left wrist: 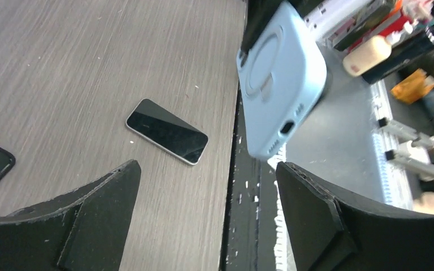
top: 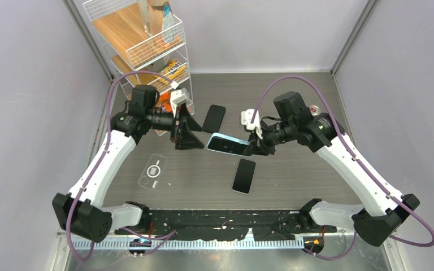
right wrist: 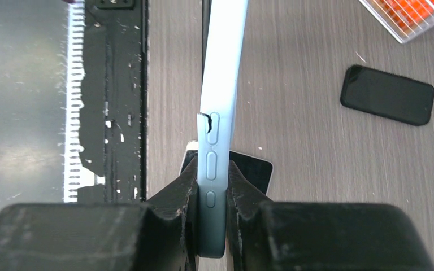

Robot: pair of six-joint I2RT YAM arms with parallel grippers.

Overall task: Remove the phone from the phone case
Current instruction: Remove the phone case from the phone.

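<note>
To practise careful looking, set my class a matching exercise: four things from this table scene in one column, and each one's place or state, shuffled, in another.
1 blue case
2 clear case
3 black phone
4 left gripper

a jaws open, empty
b flat, leftmost on the table
c flat, just beyond the blue case
d clamped by the right gripper

Pairs: 1-d, 2-b, 3-c, 4-a

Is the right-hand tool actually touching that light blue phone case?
Touching. In the right wrist view, the right tool clamps the light blue phone case, a finger pressed on each face.
</note>
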